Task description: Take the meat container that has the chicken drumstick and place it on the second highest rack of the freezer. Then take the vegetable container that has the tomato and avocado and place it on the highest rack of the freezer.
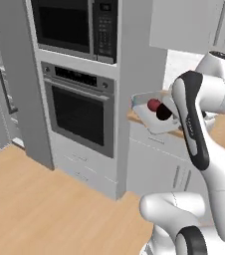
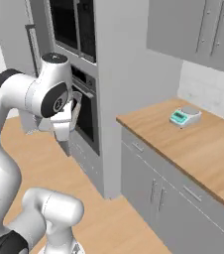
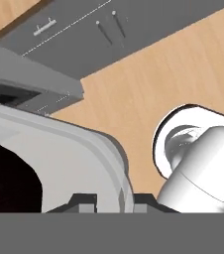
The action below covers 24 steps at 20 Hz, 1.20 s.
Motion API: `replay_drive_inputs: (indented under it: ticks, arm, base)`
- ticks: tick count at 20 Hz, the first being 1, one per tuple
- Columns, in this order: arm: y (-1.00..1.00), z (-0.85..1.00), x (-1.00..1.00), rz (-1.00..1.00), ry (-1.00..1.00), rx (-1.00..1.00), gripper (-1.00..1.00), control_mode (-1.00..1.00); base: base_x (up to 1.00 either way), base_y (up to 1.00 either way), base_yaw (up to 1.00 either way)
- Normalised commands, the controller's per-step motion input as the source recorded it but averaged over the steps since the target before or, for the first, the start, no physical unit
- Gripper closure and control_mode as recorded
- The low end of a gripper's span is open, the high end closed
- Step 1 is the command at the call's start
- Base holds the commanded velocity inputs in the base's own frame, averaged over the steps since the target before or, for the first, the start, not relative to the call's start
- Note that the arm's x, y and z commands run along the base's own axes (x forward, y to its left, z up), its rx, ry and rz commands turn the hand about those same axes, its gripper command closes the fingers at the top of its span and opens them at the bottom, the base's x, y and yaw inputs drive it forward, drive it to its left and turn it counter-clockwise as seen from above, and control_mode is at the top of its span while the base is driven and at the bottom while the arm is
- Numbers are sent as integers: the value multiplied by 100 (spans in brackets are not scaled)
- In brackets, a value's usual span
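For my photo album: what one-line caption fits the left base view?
White robot arm carrying a light-grey tray with a dark-red tomato in front of the built-in oven.

Light-grey container (image 1: 152, 115); dark-red tomato (image 1: 154, 104); teal-and-grey scale (image 2: 185, 116); tan wooden counter (image 2: 203, 144).

The arm (image 1: 194, 119) hides much of the tray (image 1: 145, 107), perhaps the vegetable one.
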Motion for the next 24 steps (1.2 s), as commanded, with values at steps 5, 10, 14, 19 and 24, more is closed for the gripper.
replay_drive_inputs:
  ticks: [5,10,14,19,24]
  arm:
    - [0,0,0,0,0,0,100,100]
    - [0,0,0,0,0,0,100,100]
    - [0,0,0,0,0,0,100,100]
    - [0,0,0,0,0,0,100,100]
    - [0,0,0,0,0,0,100,100]
  base:
    - [76,23,70]
    - [100,6,37]
    - [100,0,15]
    - [100,3,3]
    - [100,20,-15]
